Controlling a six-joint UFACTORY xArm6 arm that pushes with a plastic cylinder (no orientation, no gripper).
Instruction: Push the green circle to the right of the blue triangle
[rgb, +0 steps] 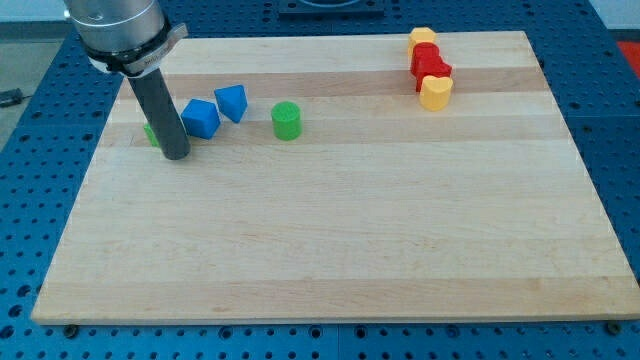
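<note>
The green circle (286, 120) stands on the wooden board, just right of the blue triangle (232, 102). A blue cube-like block (201, 118) lies left of the triangle. My tip (176, 155) rests on the board at the view's left, just left of and below the blue cube. A second green block (150, 134) is mostly hidden behind the rod, only its left edge showing.
At the view's top right a cluster stands together: a yellow block (422, 37), two red blocks (428, 64), and a yellow heart-like block (435, 92). The wooden board (350, 240) lies on a blue perforated table.
</note>
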